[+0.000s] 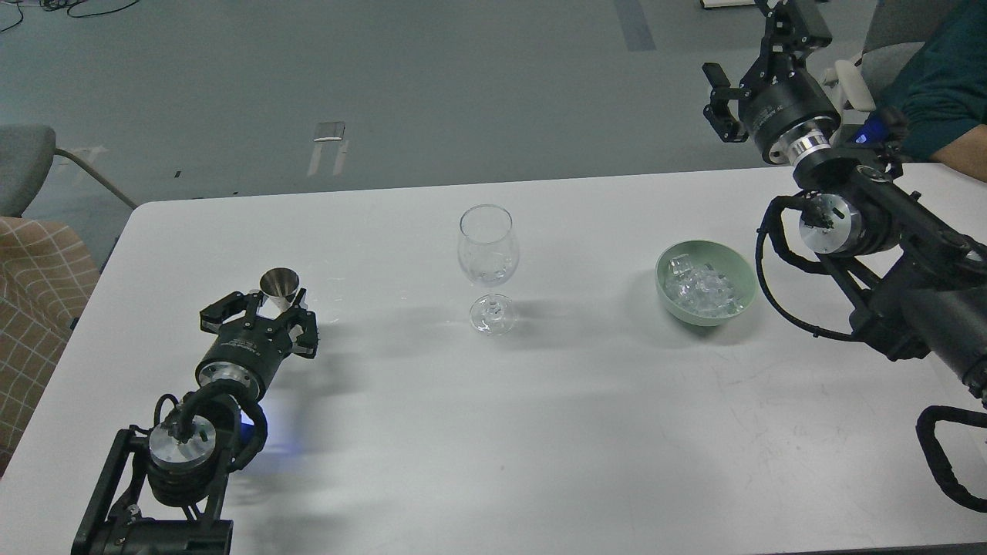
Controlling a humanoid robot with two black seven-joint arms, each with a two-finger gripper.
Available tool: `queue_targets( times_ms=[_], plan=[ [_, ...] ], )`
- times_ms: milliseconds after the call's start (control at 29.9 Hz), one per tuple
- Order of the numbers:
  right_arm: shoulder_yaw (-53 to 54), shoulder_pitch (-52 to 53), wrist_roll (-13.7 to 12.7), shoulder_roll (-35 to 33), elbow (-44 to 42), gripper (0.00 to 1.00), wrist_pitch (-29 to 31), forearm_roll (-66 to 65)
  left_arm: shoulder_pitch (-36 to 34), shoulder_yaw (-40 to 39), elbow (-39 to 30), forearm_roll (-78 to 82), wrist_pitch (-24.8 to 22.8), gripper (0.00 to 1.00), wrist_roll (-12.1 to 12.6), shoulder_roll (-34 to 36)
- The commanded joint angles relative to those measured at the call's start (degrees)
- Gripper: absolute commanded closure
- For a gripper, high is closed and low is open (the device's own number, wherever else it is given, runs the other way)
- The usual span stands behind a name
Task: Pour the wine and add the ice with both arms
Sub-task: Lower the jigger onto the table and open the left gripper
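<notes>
1. Here, in the head view, the ice (703,291) lies heaped in a pale green bowl (742,271) on the white table (493,432), right of the upright wine glass (487,266).
2. White lettering on both wrists is too small to read.
3. The left gripper (266,307) lies low, fingers spread around a steel cup (280,287).
4. The right gripper (719,96) hangs raised beyond the table's far edge, fingers apart, empty.

You've got a matt white table (540,432) w/ faint scuffs nr its right edge, clear glossy wine glass (487,266), shiny metal cup (279,285), glassy ice (703,289) in a smooth pale green bowl (742,270), & matt black arms (910,231) w/ polished silver discs.
</notes>
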Motion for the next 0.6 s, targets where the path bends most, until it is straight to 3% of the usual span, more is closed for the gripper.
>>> queue_targets(
  times_ms=[0,134,201,234,435,568],
  plan=[
    [0.0,0.0,0.0,0.05,0.05,0.0,-0.49,0.0,0.0,0.0,0.04,0.0,0.0,0.5,-0.08,0.0],
    [0.0,0.0,0.0,0.05,0.05,0.0,-0.49,0.0,0.0,0.0,0.04,0.0,0.0,0.43,-0.35,0.0],
    [0.0,0.0,0.0,0.05,0.05,0.0,-0.49,0.0,0.0,0.09,0.04,0.0,0.0,0.35,-0.35,0.0],
    [0.0,-0.09,0.0,0.05,0.05,0.0,-0.49,0.0,0.0,0.0,0.04,0.0,0.0,0.26,-0.35,0.0],
    [0.0,-0.09,0.0,0.13,0.05,0.0,-0.49,0.0,0.0,0.0,0.04,-0.09,0.0,0.04,-0.26,0.0],
    [0.0,-0.09,0.0,0.05,0.05,0.0,-0.49,0.0,0.0,0.0,0.04,-0.09,-0.09,0.03,-0.26,0.0]
  ],
)
